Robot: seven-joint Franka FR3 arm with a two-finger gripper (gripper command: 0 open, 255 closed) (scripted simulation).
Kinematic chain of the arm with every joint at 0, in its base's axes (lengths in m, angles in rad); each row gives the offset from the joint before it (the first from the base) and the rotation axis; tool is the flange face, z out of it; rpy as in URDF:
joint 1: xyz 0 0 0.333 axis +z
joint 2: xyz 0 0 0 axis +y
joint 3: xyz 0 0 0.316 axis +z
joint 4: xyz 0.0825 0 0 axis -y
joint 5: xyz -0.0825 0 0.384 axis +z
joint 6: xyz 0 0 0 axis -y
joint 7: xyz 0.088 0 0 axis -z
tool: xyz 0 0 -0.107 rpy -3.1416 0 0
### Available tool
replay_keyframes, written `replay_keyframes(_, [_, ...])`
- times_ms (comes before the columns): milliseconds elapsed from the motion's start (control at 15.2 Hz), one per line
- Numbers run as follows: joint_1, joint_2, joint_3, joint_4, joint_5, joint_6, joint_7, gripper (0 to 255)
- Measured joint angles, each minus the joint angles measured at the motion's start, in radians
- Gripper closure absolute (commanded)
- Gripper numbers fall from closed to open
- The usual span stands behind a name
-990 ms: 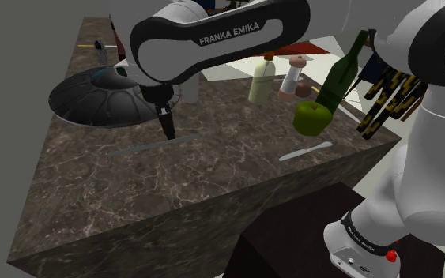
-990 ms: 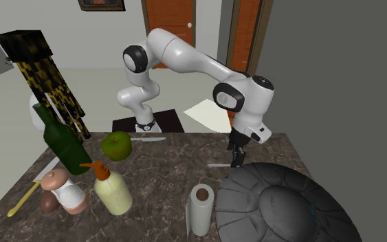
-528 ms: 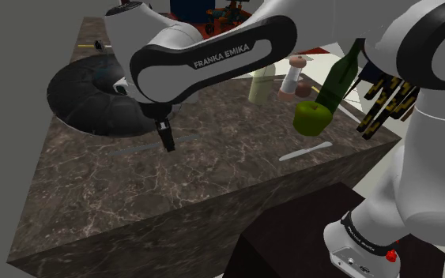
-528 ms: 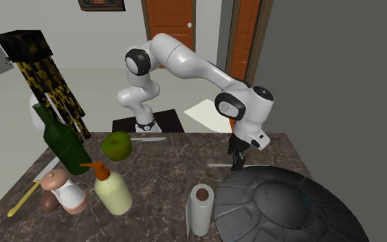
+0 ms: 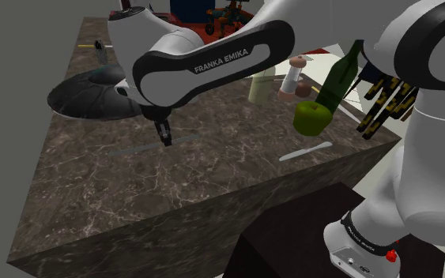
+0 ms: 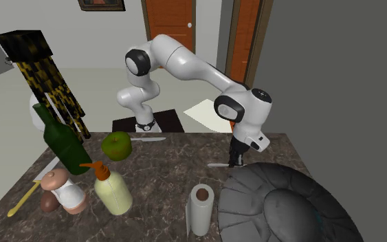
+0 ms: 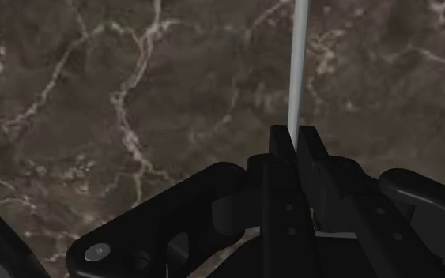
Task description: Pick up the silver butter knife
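The gripper is right down at the dark marble counter, arm arched over it, and the black fingers are drawn in narrow. In the wrist view they pinch a thin pale strip between them with no gap on either side: that is the butter knife, running straight out ahead of the fingertips over the veined stone.

From the shoulder camera the butter knife reads as a long grey sliver, level with the counter top. The gripper clamps it partway along, so a longer piece sticks out to one side of the hand and a short piece to the other. Whether it has left the surface, I cannot tell.

In the second exterior view, the gripper points straight down and the butter knife pokes out sideways from the fingertips. Just beside the hand sits a big dark ribbed dish, its rim very near the fingers. The same dish lies just behind the hand in the shoulder view.

Well apart from the hand, across the counter, there is a green apple with a tall green bottle near it. A second pale knife lies flat on the counter just in front of the apple. A cream bottle with an orange cap stands there too, and a paper towel roll stands upright nearer the dish.
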Motion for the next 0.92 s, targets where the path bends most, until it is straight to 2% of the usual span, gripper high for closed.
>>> replay_keyframes(330, [0.0,0.001,0.0,0.009,0.0,-0.008,-0.002,255])
replay_keyframes(924, [0.001,-0.026,0.005,0.086,0.013,-0.106,-0.019,255])
